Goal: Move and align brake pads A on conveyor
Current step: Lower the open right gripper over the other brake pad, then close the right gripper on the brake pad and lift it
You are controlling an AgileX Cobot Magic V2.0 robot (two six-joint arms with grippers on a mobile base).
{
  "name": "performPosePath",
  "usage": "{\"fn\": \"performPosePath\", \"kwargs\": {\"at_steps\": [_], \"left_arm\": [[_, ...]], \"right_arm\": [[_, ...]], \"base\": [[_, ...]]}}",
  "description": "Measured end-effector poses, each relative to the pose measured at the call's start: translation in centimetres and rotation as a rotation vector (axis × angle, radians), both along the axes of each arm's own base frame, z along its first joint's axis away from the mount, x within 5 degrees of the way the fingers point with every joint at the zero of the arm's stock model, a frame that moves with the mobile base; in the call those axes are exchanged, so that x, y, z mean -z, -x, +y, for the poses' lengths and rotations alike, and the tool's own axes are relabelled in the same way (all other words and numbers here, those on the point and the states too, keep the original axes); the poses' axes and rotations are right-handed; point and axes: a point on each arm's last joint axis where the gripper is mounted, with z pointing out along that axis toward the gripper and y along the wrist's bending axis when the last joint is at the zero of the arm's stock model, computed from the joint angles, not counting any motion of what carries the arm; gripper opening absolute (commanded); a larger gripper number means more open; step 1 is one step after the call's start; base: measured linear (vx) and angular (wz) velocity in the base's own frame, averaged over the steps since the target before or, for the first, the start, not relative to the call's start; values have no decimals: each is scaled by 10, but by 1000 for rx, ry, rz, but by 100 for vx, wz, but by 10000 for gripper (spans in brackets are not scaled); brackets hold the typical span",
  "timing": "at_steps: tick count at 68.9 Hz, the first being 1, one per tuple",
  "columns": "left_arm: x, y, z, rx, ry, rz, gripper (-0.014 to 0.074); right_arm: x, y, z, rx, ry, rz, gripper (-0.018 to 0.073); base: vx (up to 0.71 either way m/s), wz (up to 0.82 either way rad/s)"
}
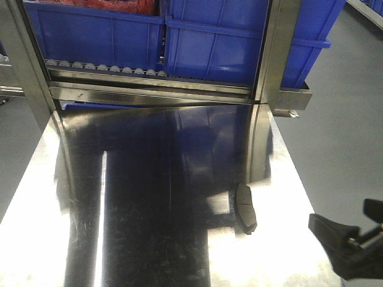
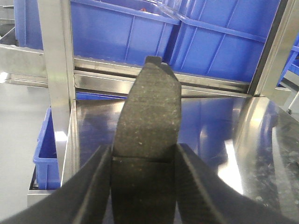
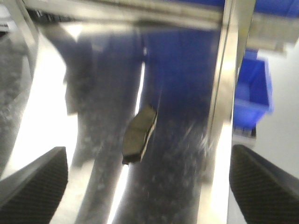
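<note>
Factory floor, this one: blue plastic crates (image 1: 209, 54) up top on a steel roller rack (image 1: 108, 68), polished steel table (image 1: 149, 227) below, a brake pad (image 1: 245, 208) lying on it, grey floor (image 1: 341, 119) at right.

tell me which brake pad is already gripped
The brake pad clamped in the left gripper. The other pad lies loose on the steel table, untouched by the open right gripper.

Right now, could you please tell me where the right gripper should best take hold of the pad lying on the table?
Probably across its middle, from above: the pad lies flat on the table, and the open right gripper could span its short width.
</note>
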Motion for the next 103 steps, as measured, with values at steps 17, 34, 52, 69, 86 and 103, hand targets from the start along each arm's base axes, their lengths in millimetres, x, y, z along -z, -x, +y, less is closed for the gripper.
{"fn": "performPosePath", "kwargs": {"at_steps": [17,34,52,69,86,103], "left_arm": [[0,0,0,0,0,0,98],[0,0,0,0,0,0,98],[0,0,0,0,0,0,98],[0,0,0,0,0,0,98],[0,0,0,0,0,0,98],[0,0,0,0,0,-1,98]], "right_arm": [[24,-46,16,30,45,240,640],[27,-108,39,32,92,369,632],[38,-153,75,-25,153,517,625],[62,-184,102,-18,185,662,612],[89,-201,110,-14,217,735,582],[104,-205,111,-14,236,759,582]], "base": [[0,0],[0,0],[0,0],[0,0],[0,0],[0,0]]}}
